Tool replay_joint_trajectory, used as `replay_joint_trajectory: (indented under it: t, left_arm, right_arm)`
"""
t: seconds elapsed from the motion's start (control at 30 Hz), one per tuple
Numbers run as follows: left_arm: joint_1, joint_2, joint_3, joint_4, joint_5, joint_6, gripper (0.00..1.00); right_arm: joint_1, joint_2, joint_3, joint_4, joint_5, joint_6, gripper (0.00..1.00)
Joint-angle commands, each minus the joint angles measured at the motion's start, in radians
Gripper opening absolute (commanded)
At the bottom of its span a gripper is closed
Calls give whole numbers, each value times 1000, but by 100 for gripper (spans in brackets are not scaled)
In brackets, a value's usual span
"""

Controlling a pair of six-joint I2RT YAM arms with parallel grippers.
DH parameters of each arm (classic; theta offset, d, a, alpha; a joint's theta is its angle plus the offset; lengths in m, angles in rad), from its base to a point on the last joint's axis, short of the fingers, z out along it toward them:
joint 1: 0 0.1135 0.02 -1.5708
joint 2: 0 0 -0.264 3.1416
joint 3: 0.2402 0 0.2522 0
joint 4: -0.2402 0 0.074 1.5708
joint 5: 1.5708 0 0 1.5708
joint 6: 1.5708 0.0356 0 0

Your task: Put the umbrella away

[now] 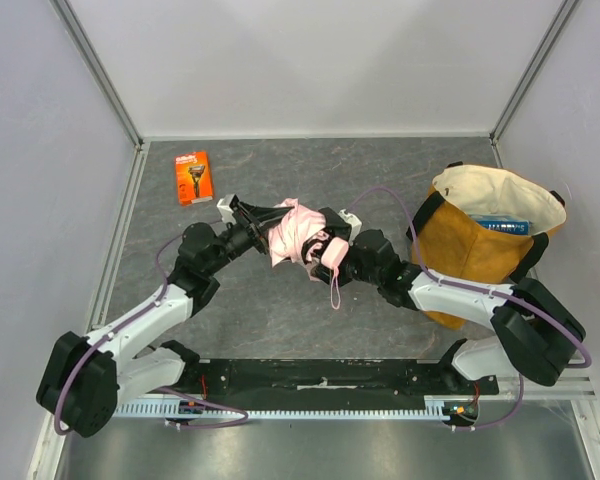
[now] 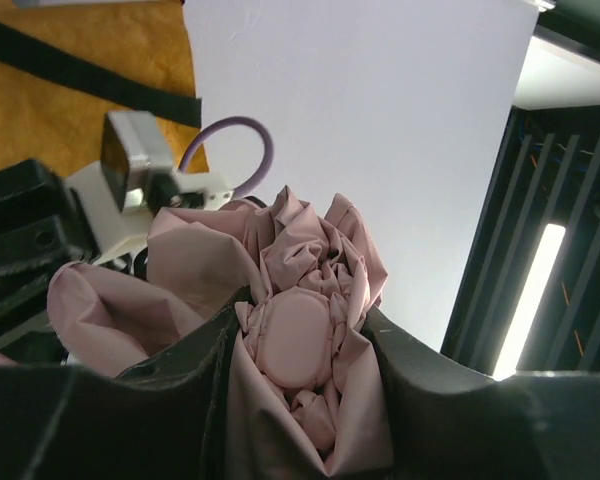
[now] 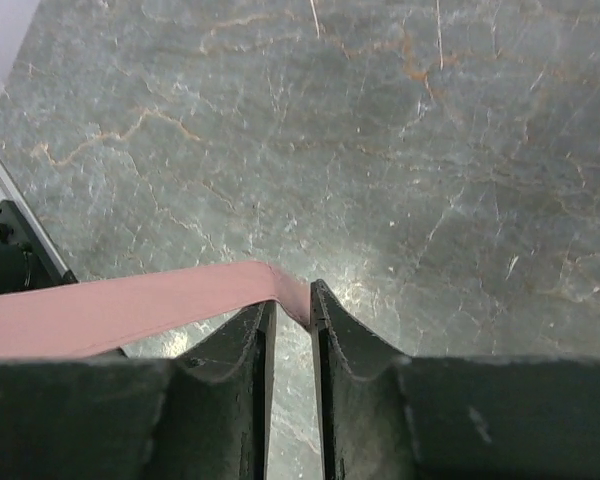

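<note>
The left fingers (image 2: 170, 400) clench the bunched pink canopy of the umbrella (image 1: 293, 232). The right fingers (image 3: 360, 375), nearly together, pinch its strap (image 3: 130, 310). The umbrella is held up above mid-surface (image 1: 280, 310), left of the tote bag (image 1: 470, 245).

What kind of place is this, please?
Probably a robot test cell, not a home: the left arm and right arm bolted to one rail, plain white walls in metal framing, a few staged objects like the tote bag.
</note>
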Motion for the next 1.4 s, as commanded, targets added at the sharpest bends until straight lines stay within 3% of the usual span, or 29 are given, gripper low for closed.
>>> replay_joint_trajectory:
  t: [0.0, 0.37, 0.5, 0.6, 0.8, 1.07, 1.2, 1.37]
  left_arm:
    - [47, 32, 58, 180, 42, -197, 2]
    - [113, 167, 85, 326, 82, -137, 2]
    - [124, 223, 104, 424, 91, -113, 2]
    - [139, 250, 139, 451, 120, -50, 2]
    - [154, 287, 174, 545, 134, 42, 2]
    - [180, 321, 207, 596, 160, 120, 2]
    - [194, 335, 231, 588, 176, 152, 2]
    - [208, 372, 259, 608, 188, 169, 2]
  right_arm:
    - [3, -17, 57, -149, -47, 77, 30]
    - [-1, -120, 160, -587, 13, 163, 71]
    - [-20, -154, 174, -635, 4, 311, 78]
    - [-49, -151, 158, -603, -77, 518, 84]
    - [-89, -71, 138, -491, -242, 925, 87]
    - [-132, -58, 66, -321, -274, 1340, 87]
    - [-132, -86, 16, -177, -244, 1496, 79]
    - [-130, -66, 89, -160, -251, 1553, 74]
